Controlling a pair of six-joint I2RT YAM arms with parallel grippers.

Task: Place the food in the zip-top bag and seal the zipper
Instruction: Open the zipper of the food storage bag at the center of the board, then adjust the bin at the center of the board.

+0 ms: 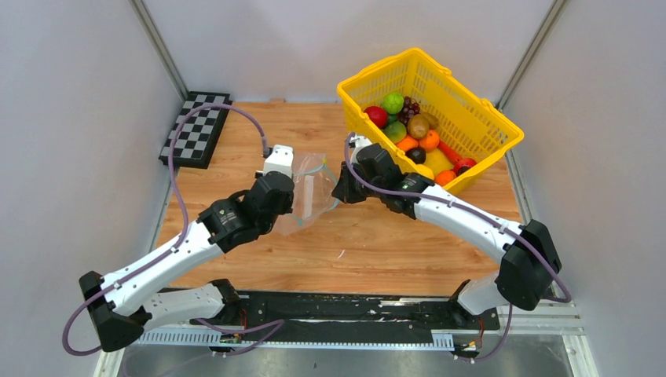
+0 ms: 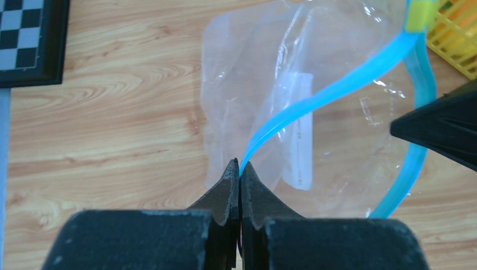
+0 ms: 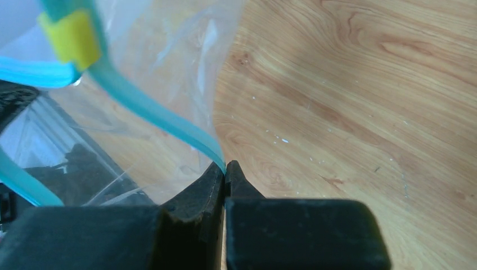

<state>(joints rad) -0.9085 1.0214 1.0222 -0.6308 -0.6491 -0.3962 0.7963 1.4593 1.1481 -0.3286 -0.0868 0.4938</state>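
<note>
Mid-way across the wooden table [image 1: 377, 243], the bag [image 1: 314, 192] is held between the left gripper [image 2: 239, 169] and right gripper [image 3: 225, 169], each clenched on its stiffer zipper [image 2: 337, 90], likely the best hold on light, floppy, slippery film.

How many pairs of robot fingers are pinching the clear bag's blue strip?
2. The left fingers clamp the zipper on the left side of the zip-top bag's open mouth. The right fingers clamp it on the right side. Neither is hidden.

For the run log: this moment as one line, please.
left gripper: shut on zipper | right gripper: shut on zipper | zip-top bag: open, empty | food: in yellow basket
</note>
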